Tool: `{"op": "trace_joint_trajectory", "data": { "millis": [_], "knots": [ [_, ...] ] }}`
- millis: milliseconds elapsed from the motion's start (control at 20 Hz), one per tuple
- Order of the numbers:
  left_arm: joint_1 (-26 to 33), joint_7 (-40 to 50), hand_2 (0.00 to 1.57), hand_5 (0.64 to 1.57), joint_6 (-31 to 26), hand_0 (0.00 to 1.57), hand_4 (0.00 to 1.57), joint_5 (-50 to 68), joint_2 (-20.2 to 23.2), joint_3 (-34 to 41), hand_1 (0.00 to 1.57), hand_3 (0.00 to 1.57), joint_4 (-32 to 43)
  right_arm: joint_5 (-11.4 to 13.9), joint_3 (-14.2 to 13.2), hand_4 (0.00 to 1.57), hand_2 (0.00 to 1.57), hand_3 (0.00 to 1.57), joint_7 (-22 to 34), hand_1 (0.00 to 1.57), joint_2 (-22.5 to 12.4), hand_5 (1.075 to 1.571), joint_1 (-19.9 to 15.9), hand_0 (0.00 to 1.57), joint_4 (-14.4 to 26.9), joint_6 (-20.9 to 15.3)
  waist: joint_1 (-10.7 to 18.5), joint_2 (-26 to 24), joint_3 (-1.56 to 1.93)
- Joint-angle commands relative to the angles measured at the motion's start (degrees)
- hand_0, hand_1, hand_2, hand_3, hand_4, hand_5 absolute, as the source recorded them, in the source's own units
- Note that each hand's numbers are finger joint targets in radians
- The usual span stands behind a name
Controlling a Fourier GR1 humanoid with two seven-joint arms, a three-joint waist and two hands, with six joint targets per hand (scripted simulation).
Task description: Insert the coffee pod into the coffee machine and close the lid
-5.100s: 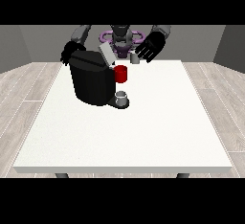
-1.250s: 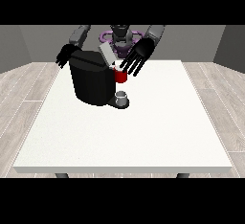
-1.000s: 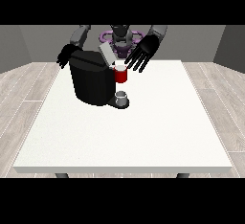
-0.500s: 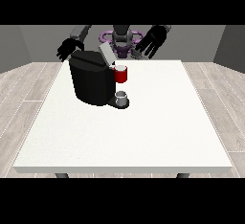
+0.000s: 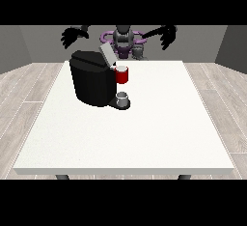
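We see both hands drawn apart and lifted since earlier: the hand at the view's right (image 5: 168, 34) has left the coffee machine (image 5: 94, 79), and the hand at the view's left (image 5: 72, 35) sits higher.

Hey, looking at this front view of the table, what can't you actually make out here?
- Inside of the black coffee machine: its body and the raised grey lid hide the chamber.
- Small grey thing at the machine's base: too small to tell whether it is the pod.
- Grey thing at the table's far edge: too small to identify.
- Table legs: cut off by the lower edge.
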Motion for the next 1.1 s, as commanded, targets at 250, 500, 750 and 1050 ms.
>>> {"op": "trace_joint_trajectory", "data": {
  "millis": [250,500,750,1050],
  "knots": [
    [10.01,0.54,0.0,1.571,-1.71,0.0,0.0,7.31,-5.15,3.41,0.0,0.0,-1.5,-0.24,3.15,0.04,0.0,0.0,7.6,0.0,-3.84,1.571,-1.53,0.0,-7.52,5.26,3.38,-7.36,0.03],
    [12.49,-0.72,0.0,1.571,-3.29,0.0,0.0,9.62,-7.08,2.33,0.0,0.0,-5.92,-0.03,3.25,0.0,0.0,0.0,5.34,0.0,-3.09,1.571,-5.39,0.0,-6.55,5.45,8.48,-3.96,0.06],
    [16.16,2.24,0.0,1.571,-6.52,0.0,0.03,12.88,-8.11,1.26,0.0,0.0,-11.29,1.47,3.56,0.24,0.0,0.0,7.44,0.0,-4.93,1.571,-6.96,0.0,-4.8,6.78,11.85,-4.0,0.07],
    [18.81,4.46,0.0,1.571,-5.9,0.0,0.22,15.87,-8.54,-1.08,0.0,0.0,-20.36,3.41,5.06,0.12,0.0,0.0,3.57,0.0,-3.79,1.571,-9.23,0.0,-2.27,8.04,11.64,0.39,0.07]
  ]
}}
